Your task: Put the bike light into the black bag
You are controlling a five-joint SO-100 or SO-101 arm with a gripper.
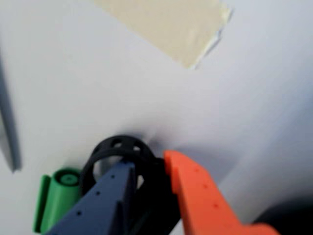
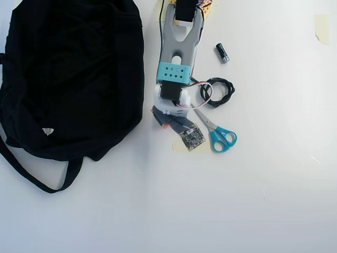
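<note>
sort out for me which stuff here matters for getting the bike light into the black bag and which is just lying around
Part of the job:
- bike light, between the tool's fingers in the wrist view
- black bag, left in the overhead view

Just lying about:
- green marker
- scissors
- coiled black cable
- small black cylinder
- tape pieces

Overhead view: black bag [image 2: 68, 74] fills the left of the table [image 2: 253, 200], its strap [image 2: 31, 176] trailing toward the bottom edge. Arm [image 2: 179, 47] enters from the top, just right of the bag. Right of the arm: small cylinder [image 2: 222, 53], below it the coiled cable [image 2: 218, 92], below that the scissors [image 2: 218, 134].

Wrist view: bike light [image 1: 120, 152] sits between the fingers of the gripper [image 1: 149, 169]; marker [image 1: 58, 196] lies just left of it; tape piece [image 1: 171, 27] lies beyond, at top.
</note>
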